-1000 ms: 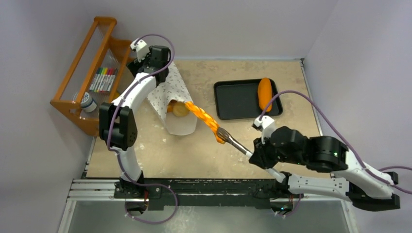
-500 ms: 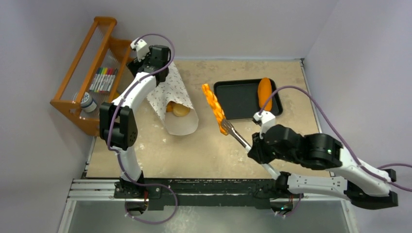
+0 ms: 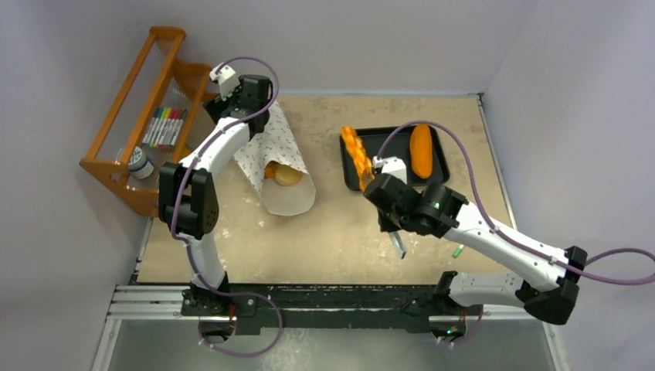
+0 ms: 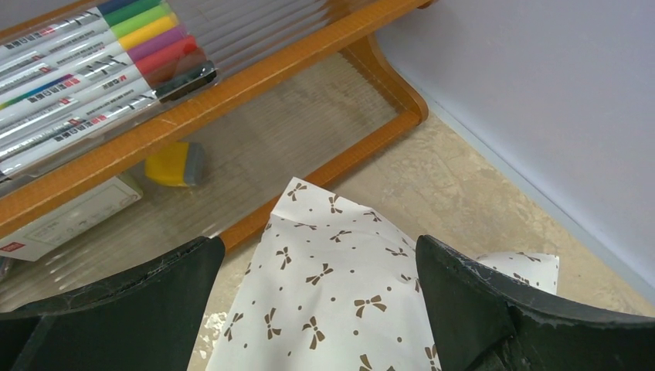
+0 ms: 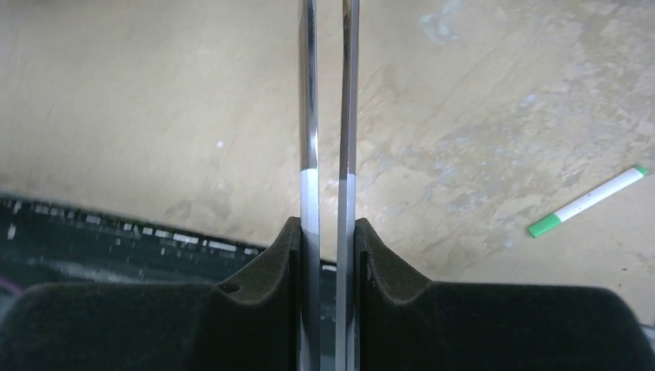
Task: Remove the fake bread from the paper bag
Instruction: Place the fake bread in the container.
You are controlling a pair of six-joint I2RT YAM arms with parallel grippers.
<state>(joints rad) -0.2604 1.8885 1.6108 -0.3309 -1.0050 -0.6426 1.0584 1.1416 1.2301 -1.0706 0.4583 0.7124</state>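
My top external view looks down from above and behind the arm bases, covering the whole worktop [image 3: 309, 239]. My left wrist view sits close, facing the paper bag [image 4: 340, 309] and the wooden rack [image 4: 232, 100], both shared with the top view. My right wrist view looks closely along the tongs [image 5: 328, 116] at bare worktop.

White paper bag [image 4: 340, 309] with brown bows; orange braided loaf [image 3: 357, 157]; black tray [image 3: 394, 147].
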